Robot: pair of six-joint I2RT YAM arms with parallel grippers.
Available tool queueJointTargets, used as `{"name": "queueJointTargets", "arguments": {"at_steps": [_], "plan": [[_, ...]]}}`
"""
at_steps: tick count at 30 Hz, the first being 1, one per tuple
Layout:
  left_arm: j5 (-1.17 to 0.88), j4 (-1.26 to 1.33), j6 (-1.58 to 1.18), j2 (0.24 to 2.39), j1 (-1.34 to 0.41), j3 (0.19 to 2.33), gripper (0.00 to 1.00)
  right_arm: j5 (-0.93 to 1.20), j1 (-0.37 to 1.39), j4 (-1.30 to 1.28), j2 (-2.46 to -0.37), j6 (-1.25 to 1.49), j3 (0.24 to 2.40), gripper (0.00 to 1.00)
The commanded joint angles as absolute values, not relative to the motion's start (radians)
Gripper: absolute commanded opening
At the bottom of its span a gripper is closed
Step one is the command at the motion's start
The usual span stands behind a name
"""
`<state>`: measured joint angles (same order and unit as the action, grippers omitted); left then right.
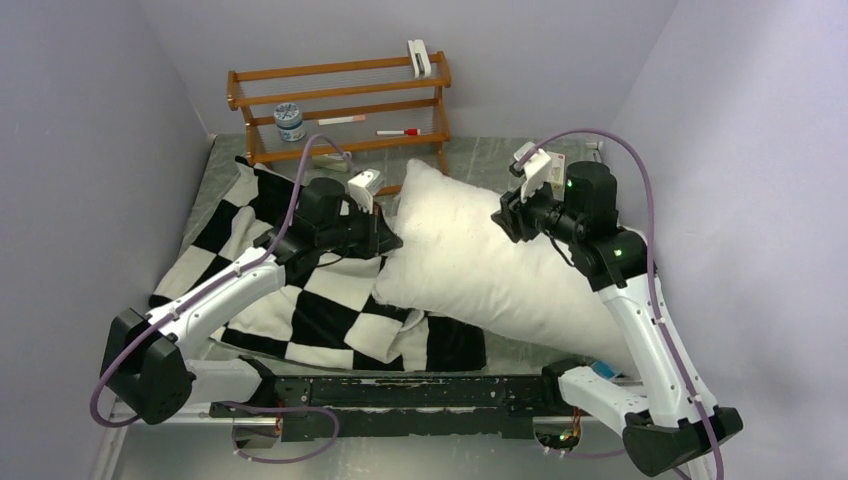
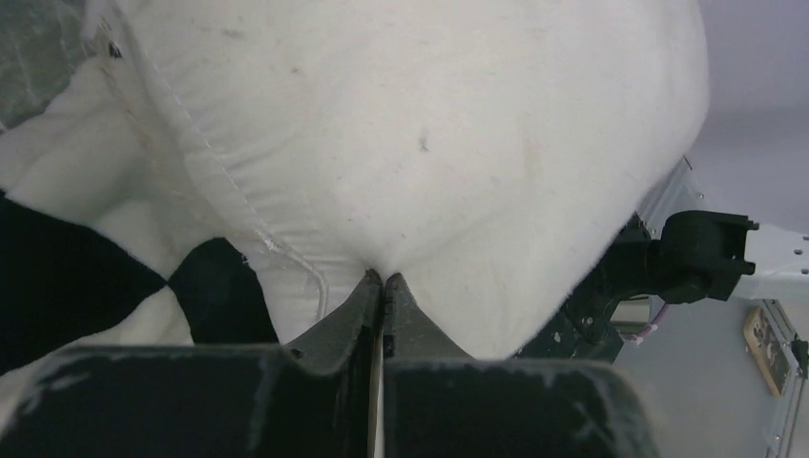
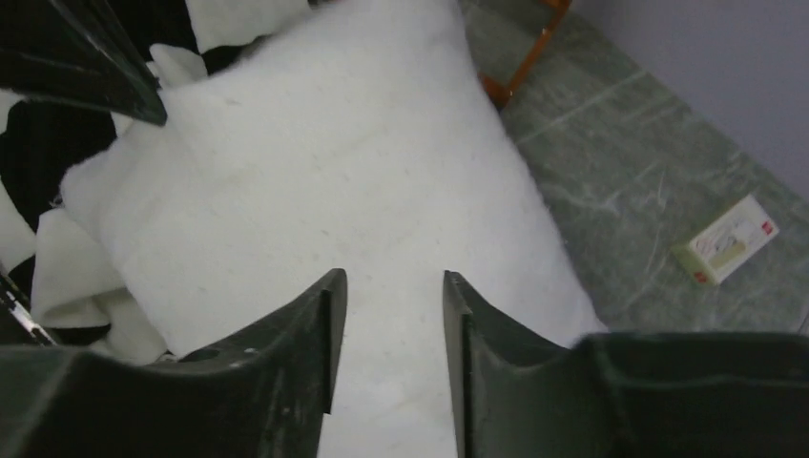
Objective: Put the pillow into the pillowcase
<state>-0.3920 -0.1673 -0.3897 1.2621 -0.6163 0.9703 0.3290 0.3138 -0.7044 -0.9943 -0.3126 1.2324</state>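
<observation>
Pale lilac walls point(image 1: 100, 150) close round my grey-green marbled worktop point(image 1: 490, 155); a wooden rack point(image 1: 340, 92) stands at its far edge.

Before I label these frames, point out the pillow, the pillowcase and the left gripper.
pillow point(image 1: 470, 260), top view, middle of its white face.
pillowcase point(image 1: 322, 312), top view, a black square.
left gripper point(image 2: 383, 278), left wrist view, between its closed fingertips.

pillowcase point(image 1: 300, 310): part under pillow point(image 1: 470, 260) | box point(image 3: 727, 240) print: unreadable (too small)
</observation>
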Motion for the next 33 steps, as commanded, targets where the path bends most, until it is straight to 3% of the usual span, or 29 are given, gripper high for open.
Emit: {"name": "queueJointTargets", "arguments": {"at_steps": [1,6,14,22,26,27,29,31,33], "plan": [[-0.431,-0.063,-0.375,1.267,-0.617,0.951,0.05,0.390,0.310,-0.594,-1.037,-0.247,1.217,0.52],[-0.372,-0.128,-0.357,1.295,-0.617,0.978,0.07,0.436,0.337,-0.513,-1.109,-0.254,1.232,0.76],[-0.226,-0.189,-0.379,1.231,-0.614,0.972,0.32,0.265,0.592,-0.504,-1.345,-0.405,1.314,0.99],[-0.027,-0.303,-0.393,1.088,-0.609,0.938,0.62,0.227,0.635,-0.452,-1.499,-0.510,1.254,0.98],[0.025,-0.362,-0.378,1.042,-0.610,0.930,0.70,0.196,0.634,-0.417,-1.532,-0.537,1.194,0.82],[0.027,-0.374,-0.370,1.037,-0.609,0.929,0.71,0.193,0.634,-0.410,-1.528,-0.541,1.184,0.67],[0.027,-0.419,-0.364,1.037,-0.610,0.935,0.71,0.141,0.629,-0.376,-1.506,-0.522,1.167,0.19],[0.013,-0.451,-0.367,1.038,-0.610,0.932,0.69,0.101,0.623,-0.373,-1.479,-0.505,1.176,0.00],[-0.012,-0.458,-0.377,1.032,-0.613,0.916,0.65,0.060,0.616,-0.384,-1.441,-0.470,1.202,0.00]]}}
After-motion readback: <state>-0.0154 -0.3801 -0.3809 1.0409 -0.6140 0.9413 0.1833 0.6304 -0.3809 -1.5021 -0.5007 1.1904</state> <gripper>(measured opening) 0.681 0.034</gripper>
